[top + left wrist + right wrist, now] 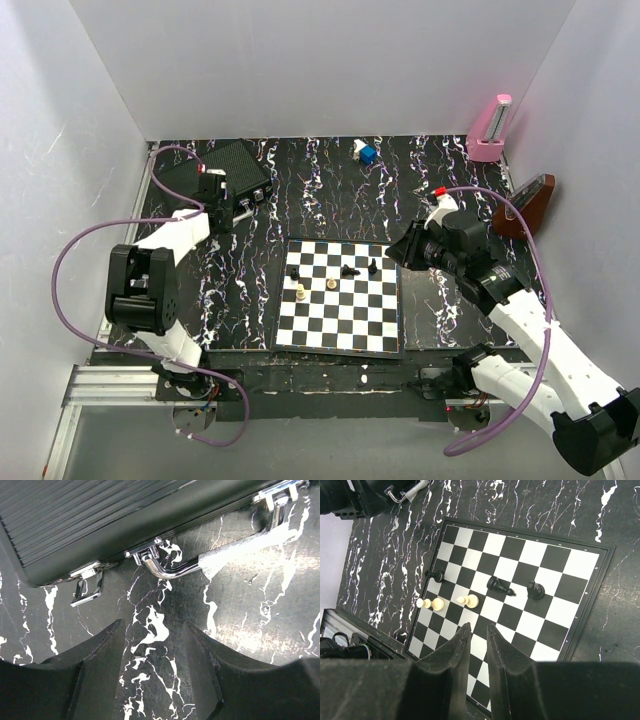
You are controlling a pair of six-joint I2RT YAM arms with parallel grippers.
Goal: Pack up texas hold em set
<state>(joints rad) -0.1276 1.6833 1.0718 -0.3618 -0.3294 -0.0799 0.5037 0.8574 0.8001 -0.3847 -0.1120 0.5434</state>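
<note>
The black ribbed case (pixel 235 168) of the hold em set lies closed at the far left of the table. In the left wrist view its front side (pixel 100 515) shows a chrome handle (pixel 220 560) lying on the table and a chrome latch (pixel 87 587) hanging loose. My left gripper (pixel 228 205) is open and empty, just in front of that side, its fingertips (pixel 117 630) short of the handle. My right gripper (pixel 400 250) hovers over the chessboard, jaws a narrow gap apart and empty (pixel 478 626). Chips, card box and discs are out of view.
A black-and-white chessboard (pixel 340 300) with several pieces lies mid-table, also in the right wrist view (pixel 520 580). A pink metronome (pixel 490 135) stands at the back right, a brown object (pixel 525 208) by the right wall, a small blue-white object (pixel 366 153) at the back.
</note>
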